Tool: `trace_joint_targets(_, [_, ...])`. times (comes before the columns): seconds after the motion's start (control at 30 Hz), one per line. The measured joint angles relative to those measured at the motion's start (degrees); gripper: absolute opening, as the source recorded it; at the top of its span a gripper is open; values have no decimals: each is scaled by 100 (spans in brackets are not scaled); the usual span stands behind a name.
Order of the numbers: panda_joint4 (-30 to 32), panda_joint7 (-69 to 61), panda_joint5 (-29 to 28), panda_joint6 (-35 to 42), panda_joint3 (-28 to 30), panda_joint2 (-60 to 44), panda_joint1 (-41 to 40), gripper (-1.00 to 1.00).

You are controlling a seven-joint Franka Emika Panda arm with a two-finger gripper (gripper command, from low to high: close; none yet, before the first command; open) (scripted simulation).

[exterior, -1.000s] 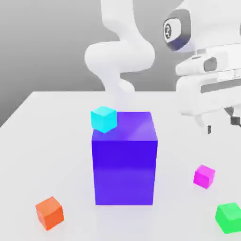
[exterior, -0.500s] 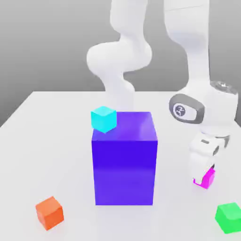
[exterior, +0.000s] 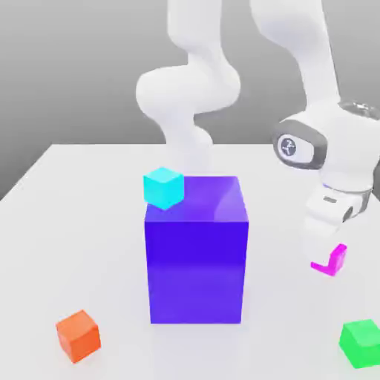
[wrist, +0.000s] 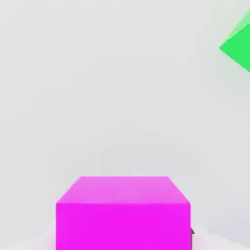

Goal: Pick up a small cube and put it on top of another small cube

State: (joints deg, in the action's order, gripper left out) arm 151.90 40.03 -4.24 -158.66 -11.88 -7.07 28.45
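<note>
The small magenta cube (exterior: 335, 260) hangs a little above the white table at the exterior view's right, partly hidden behind the white hand. My gripper (exterior: 327, 256) is shut on it from above. In the hand view the magenta cube (wrist: 122, 212) sits close in front of the camera. The other small cube, bright green (exterior: 361, 343), rests on the table nearer the front right corner, below and to the right of the held cube. Its corner is also visible as the green cube (wrist: 239, 46) in the hand view.
A big blue-violet block (exterior: 196, 252) stands mid-table with a cyan cube (exterior: 163, 187) on its top left corner. An orange cube (exterior: 78, 335) lies at the front left. The arm's white links rise behind the block.
The hand came down from high on the right onto the magenta cube, the jaws closed on it, and the cube has risen slightly off the table.
</note>
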Motion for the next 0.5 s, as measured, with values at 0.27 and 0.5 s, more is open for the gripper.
trace_joint_targets(0.27, [-1639,-731,43,1095,236,-544,-401,-100])
trace_joint_targets(0.5, [-2033,-721,-174,558,448,-1475,-375,100])
